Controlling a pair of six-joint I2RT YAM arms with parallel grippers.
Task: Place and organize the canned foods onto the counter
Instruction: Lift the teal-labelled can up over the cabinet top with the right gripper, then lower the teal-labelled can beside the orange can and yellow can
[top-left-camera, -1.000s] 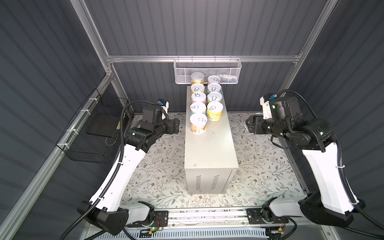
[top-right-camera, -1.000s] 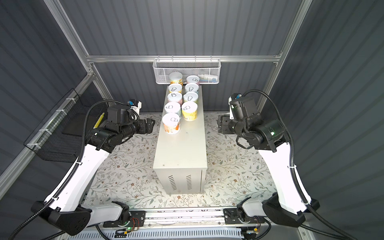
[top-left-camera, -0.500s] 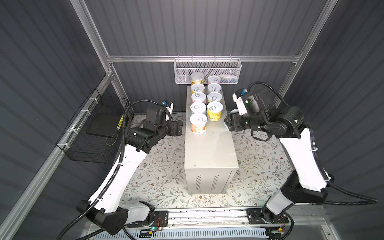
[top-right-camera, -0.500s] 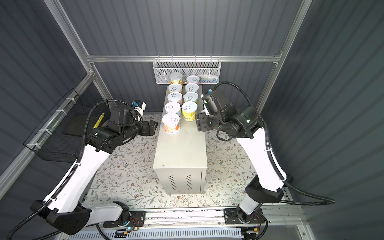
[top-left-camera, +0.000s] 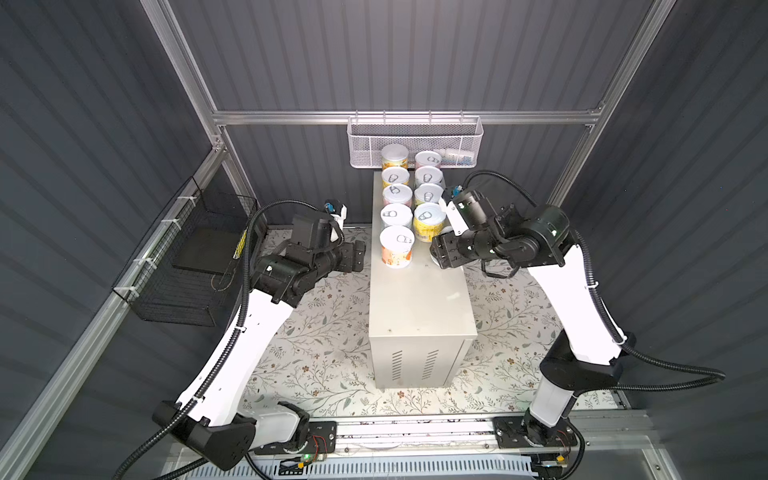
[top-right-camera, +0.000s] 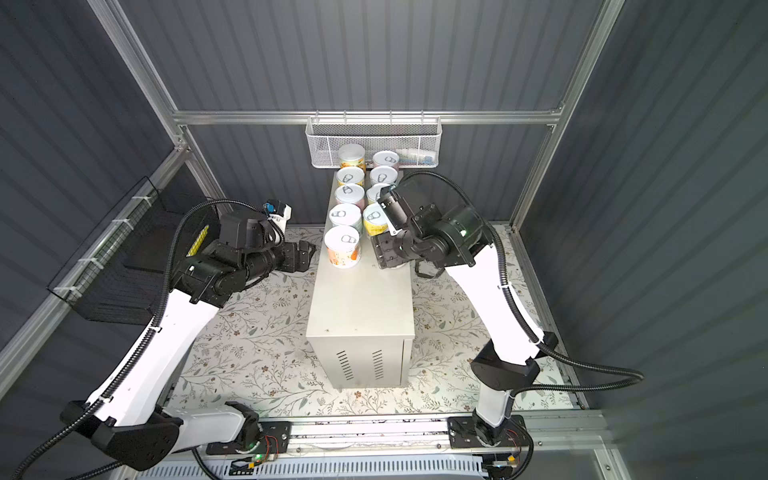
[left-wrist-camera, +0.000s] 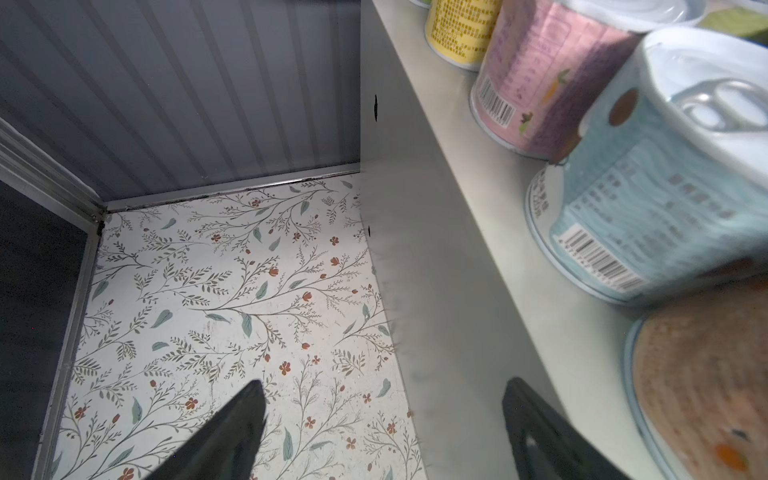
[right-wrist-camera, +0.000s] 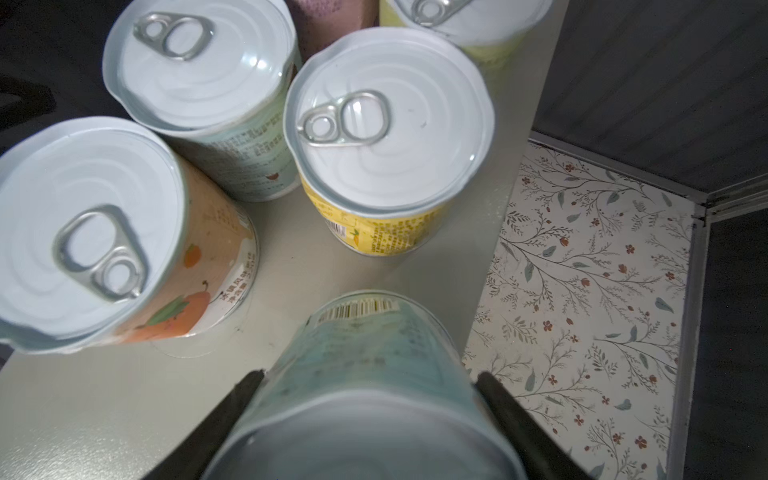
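Left arm: elbow bent, forearm level, black left gripper (top-left-camera: 358, 254) beside the desk's left side, jaws spread wide, empty.
Off-white rectangular metal desk (top-left-camera: 419, 299): nine short cylindrical pastel-labelled cans (top-left-camera: 395, 214) with silver pull-tab lids, upright, two rows, far half.
Right arm: extended inward, right gripper (right-wrist-camera: 370, 376) clamped on a pale blue can (right-wrist-camera: 365, 357) at the desk's right edge.

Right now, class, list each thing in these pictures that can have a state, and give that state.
left gripper: open, empty, beside the counter
right gripper: shut on the pale blue can
pale blue can: gripped, over the counter near its right edge
nine standing cans: upright in two rows on the counter, lids sealed
counter: near end bare
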